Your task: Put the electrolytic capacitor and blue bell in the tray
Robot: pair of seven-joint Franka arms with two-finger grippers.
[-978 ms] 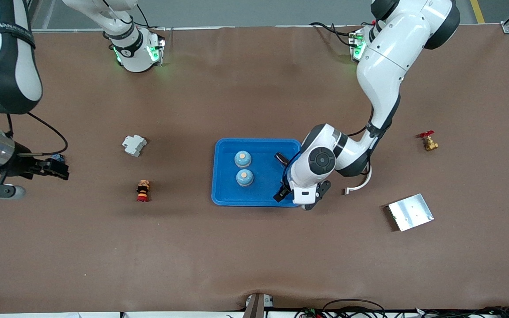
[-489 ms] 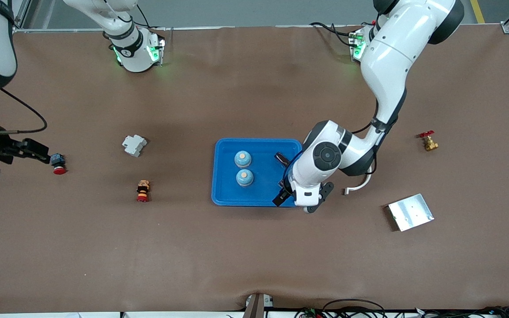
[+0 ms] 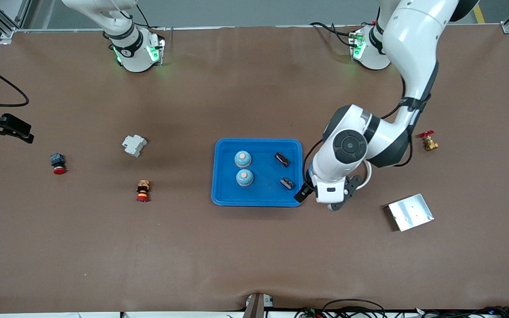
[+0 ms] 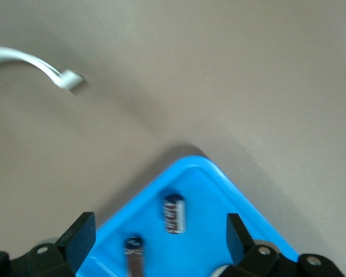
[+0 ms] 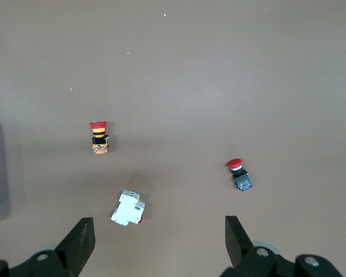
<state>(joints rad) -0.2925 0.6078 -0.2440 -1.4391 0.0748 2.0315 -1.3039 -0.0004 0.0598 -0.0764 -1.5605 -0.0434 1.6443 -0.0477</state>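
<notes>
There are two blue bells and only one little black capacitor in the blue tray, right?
Not quite. The blue tray holds two blue bells, but two little black capacitors, not one: one capacitor farther from the front camera and another nearer to it. The front view shows both.

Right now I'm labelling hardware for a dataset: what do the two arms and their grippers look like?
Both arms are glossy white with dark grey joint bands, black cables and green-lit bases. The left gripper and the right gripper have black fingers.
</notes>
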